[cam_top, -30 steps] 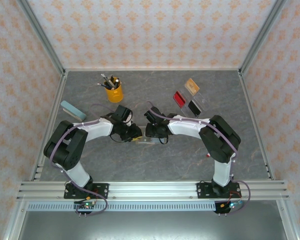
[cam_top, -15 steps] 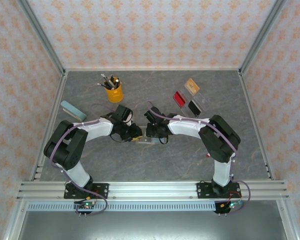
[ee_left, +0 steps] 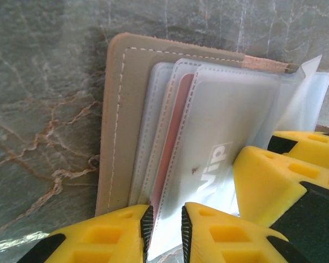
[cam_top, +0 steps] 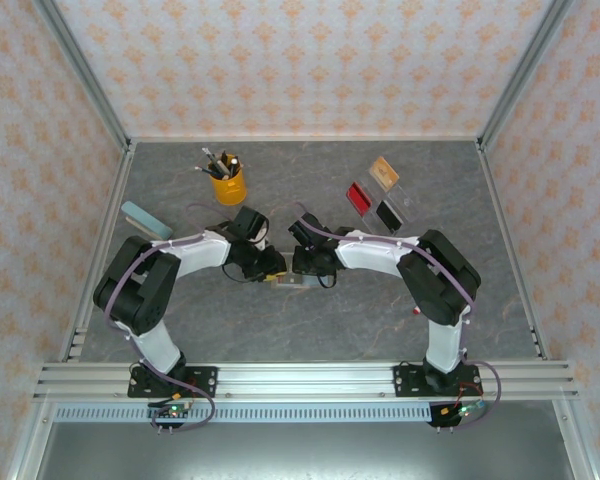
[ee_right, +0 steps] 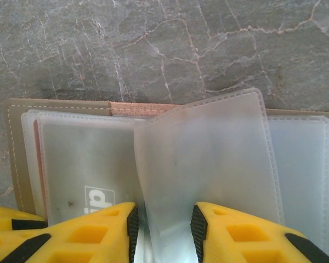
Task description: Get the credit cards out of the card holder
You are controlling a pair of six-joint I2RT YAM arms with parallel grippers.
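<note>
From above, the left gripper [cam_top: 271, 268] and the right gripper [cam_top: 304, 266] meet over the card holder [cam_top: 290, 281] in the middle of the table [cam_top: 230, 330]. Red, black and tan credit cards [cam_top: 358, 195] lie toward one o'clock.

At the left wrist, the jaws narrowly straddle a plastic sleeve [ee_left: 219, 126] at six o'clock. I cannot tell whether it is pinched.

At the right wrist, the jaws flank a raised sleeve [ee_right: 208, 159], and I cannot tell whether they grip it.

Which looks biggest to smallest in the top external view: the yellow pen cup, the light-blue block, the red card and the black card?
1. yellow pen cup, counting its pens
2. light-blue block, close behind
3. red card and black card: they look alike, so not ranked
</note>
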